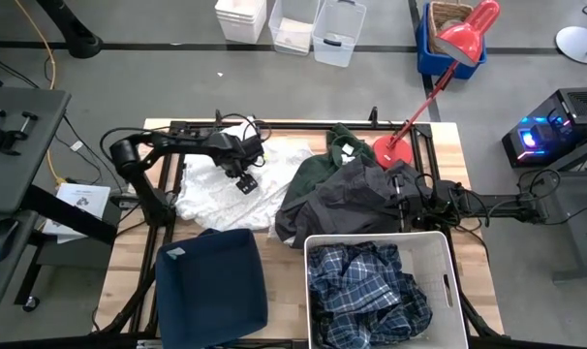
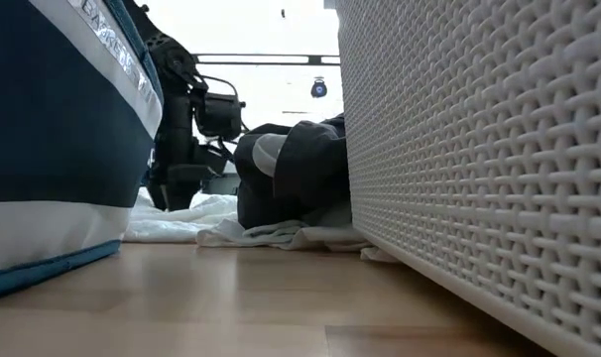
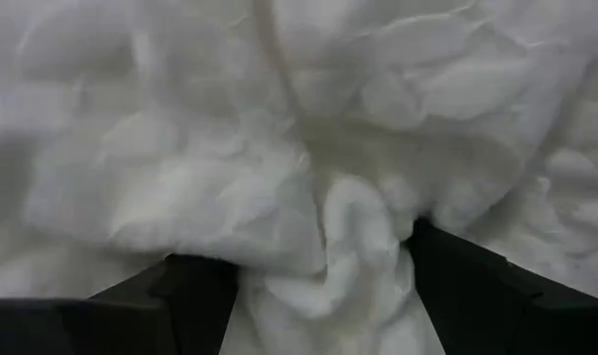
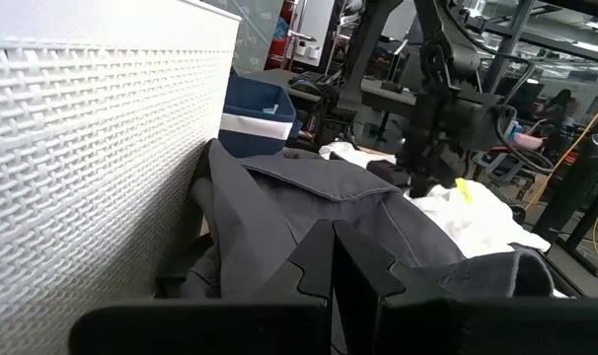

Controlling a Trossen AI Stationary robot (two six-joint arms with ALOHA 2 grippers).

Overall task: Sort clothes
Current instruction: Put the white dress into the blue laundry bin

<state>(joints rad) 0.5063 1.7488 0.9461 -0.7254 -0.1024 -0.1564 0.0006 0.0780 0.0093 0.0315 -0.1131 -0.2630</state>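
White cloth pieces (image 1: 221, 194) lie spread at the table's middle left. My left gripper (image 1: 245, 182) points down into them, open around a bunch of the cloth (image 3: 329, 286). A dark grey jacket (image 1: 356, 199) lies heaped at the middle, against the white bin's far wall, partly over a dark green hoodie (image 1: 323, 160). My right gripper (image 1: 400, 199) is shut, low at the jacket's right side (image 4: 334, 261). The blue-and-white plaid shirt (image 1: 361, 291) lies crumpled in the white plastic bin (image 1: 306, 291). My left gripper has a raised, crumpled fold of the white cloth (image 3: 353, 237) between its two open fingers (image 3: 195, 286), from above, pointing down. The cloth bunches up between the fingers; the rest lies slack on the table. My right gripper: I cannot tell whether its shut fingers touch the jacket.
A navy fabric bin (image 1: 211, 286) stands at the near left, beside the white bin. A red desk lamp (image 1: 439, 68) has its base at the table's far right. The table's black frame rails run along its far and side edges.
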